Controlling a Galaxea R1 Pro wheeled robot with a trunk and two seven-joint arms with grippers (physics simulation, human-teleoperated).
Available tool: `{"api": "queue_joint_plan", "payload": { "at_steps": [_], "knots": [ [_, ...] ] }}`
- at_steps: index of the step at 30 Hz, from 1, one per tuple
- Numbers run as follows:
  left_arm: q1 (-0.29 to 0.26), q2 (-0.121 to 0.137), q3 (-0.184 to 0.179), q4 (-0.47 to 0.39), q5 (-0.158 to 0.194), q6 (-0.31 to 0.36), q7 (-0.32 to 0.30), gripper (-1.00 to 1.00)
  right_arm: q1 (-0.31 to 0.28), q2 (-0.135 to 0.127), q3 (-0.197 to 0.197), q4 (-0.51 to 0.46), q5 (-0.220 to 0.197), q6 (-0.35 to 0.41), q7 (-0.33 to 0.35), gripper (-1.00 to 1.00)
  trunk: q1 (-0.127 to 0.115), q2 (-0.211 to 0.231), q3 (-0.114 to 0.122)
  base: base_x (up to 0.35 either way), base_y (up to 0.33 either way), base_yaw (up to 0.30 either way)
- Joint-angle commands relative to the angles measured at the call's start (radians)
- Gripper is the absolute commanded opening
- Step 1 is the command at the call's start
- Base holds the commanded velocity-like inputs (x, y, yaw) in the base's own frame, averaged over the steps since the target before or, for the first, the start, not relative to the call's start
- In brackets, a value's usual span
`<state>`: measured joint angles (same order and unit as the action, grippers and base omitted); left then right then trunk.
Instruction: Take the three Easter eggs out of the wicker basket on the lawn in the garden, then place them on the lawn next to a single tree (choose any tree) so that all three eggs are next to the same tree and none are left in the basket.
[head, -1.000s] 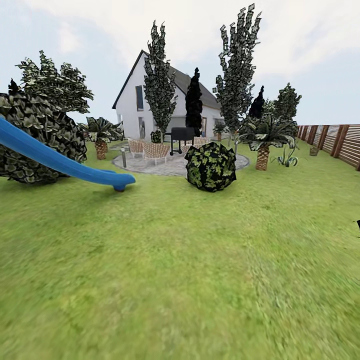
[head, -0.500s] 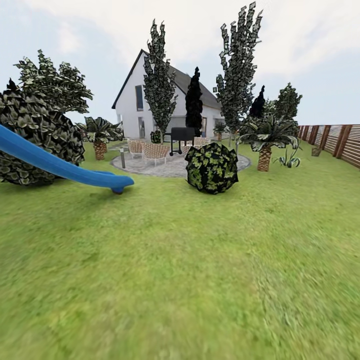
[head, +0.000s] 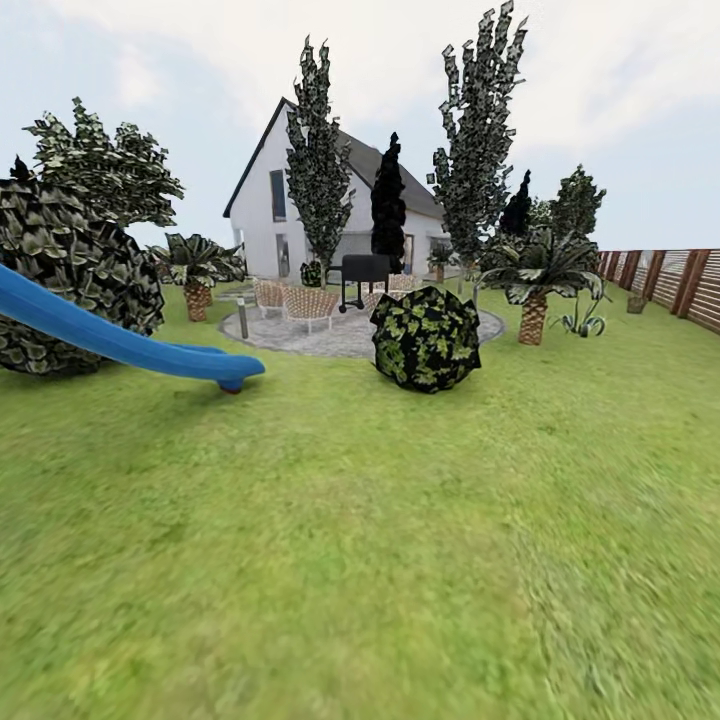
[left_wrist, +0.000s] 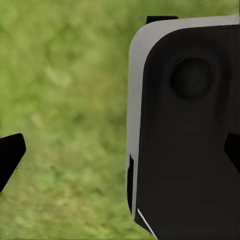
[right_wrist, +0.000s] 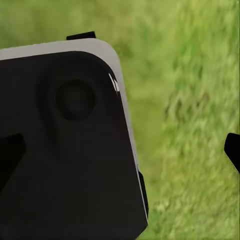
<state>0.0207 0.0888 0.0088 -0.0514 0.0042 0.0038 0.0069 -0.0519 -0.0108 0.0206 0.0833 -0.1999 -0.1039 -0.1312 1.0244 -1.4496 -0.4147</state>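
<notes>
The lawn (head: 360, 540) stretches ahead across the garden. Two tall thin trees with pale-flecked leaves rise behind the patio, one (head: 318, 160) left of the grill and one (head: 478, 140) to its right. Far off by the fence stands a small brown tub (head: 636, 302) that looks like the wicker basket, too small to make out. The Easter eggs are out of view. My left gripper (left_wrist: 120, 155) hangs open over grass beside my own dark base (left_wrist: 190, 140). My right gripper (right_wrist: 120, 152) is open too, with nothing between its fingers.
A blue slide (head: 120, 340) reaches in from the left, in front of a big bush (head: 70, 270). A round bush (head: 424, 335) sits ahead before the grey patio (head: 340, 335), which has chairs and a grill (head: 362, 270). Palms (head: 533, 300) and a wooden fence (head: 685, 285) stand at the right.
The whole head view has shifted a little as I travel: the slide and left bush slide leftward, the fence and palm rightward. A dark bit at the right edge is gone.
</notes>
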Motion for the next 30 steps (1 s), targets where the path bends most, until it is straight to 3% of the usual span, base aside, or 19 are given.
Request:
{"api": "queue_joint_plan", "payload": {
  "at_steps": [1,15,30],
  "knots": [
    [0.001,0.0,0.001,-0.002,0.0,0.001,0.001,1.0,-0.002,0.0,0.002,0.005,-0.008,-0.008,0.001,1.0,0.001,0.0,-0.001,0.328,0.0,0.0],
    [0.001,-0.001,0.001,-0.002,0.0,0.0,0.001,1.0,-0.002,0.0,0.002,0.004,-0.007,-0.008,0.003,1.0,0.001,0.0,-0.001,0.328,0.0,-0.016],
    [0.001,-0.001,0.0,-0.002,0.0,0.0,0.001,1.0,-0.002,0.002,0.002,0.005,-0.006,-0.007,0.005,1.0,0.001,0.0,-0.001,0.328,0.0,-0.258]
  ]
}}
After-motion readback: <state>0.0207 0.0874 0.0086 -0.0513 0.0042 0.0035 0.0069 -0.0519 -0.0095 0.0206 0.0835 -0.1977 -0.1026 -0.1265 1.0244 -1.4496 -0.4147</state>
